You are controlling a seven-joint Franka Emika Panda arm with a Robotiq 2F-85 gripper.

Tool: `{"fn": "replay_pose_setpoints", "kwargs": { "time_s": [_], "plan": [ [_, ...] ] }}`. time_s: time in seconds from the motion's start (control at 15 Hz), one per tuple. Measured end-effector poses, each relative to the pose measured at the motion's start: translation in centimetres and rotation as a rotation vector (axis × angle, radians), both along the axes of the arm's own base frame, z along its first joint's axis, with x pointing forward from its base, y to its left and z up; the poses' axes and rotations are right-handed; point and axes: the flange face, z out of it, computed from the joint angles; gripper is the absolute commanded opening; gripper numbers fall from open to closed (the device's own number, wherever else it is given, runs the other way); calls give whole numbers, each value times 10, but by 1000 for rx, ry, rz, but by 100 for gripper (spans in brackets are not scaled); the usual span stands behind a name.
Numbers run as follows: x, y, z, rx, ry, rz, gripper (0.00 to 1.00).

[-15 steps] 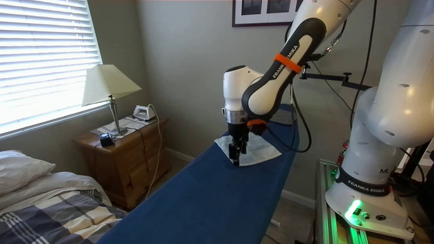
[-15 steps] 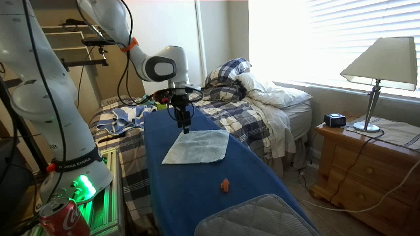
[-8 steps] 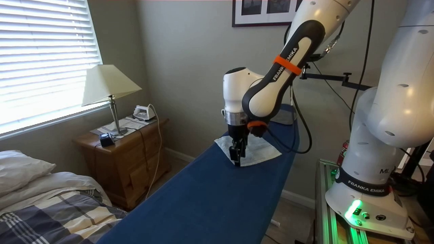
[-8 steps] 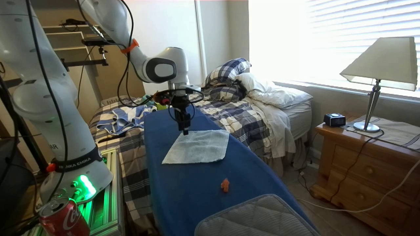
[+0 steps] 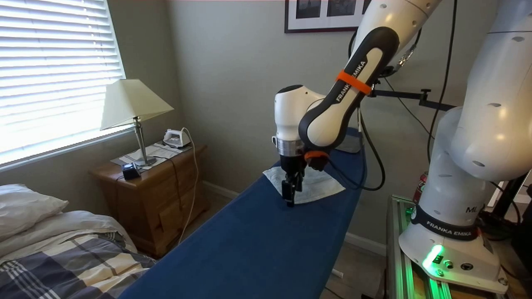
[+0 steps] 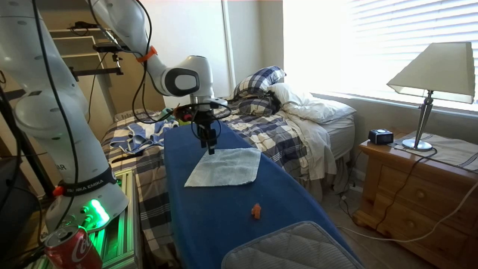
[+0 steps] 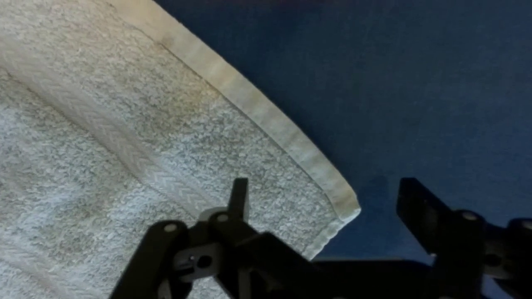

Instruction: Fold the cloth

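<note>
The cloth [image 6: 227, 170] lies on the board [image 6: 209, 218]; in the wrist view one corner shows between the fingers [image 7: 239, 203] of the gripper [image 7: 324, 182]. In an exterior view, an object [image 6: 256, 211] and a pad [image 6: 291, 248] lie on the board before the cloth, the pad nearest; the bed [image 6: 276, 140] stands behind, a can [image 6: 71, 248] front left, and at right a nightstand [image 6: 396, 183] with a lamp [image 6: 435, 71] on it.

There is one white cloth [image 6: 227, 170], one hand [image 7: 324, 185], one lamp [image 6: 435, 73], one iron [image 5: 175, 138] and, seemingly, one figurine [image 6: 256, 212].
</note>
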Motion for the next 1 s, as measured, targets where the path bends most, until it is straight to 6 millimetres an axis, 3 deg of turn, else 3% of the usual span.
{"fn": "replay_pose_setpoints", "kwargs": {
  "time_s": [0.47, 0.87, 1.0],
  "plan": [
    [-2, 0, -3, 2, -1, 8, 11],
    [-1, 0, -2, -5, -8, 23, 10],
    [-1, 1, -1, -16, -12, 42, 5]
  ]
}}
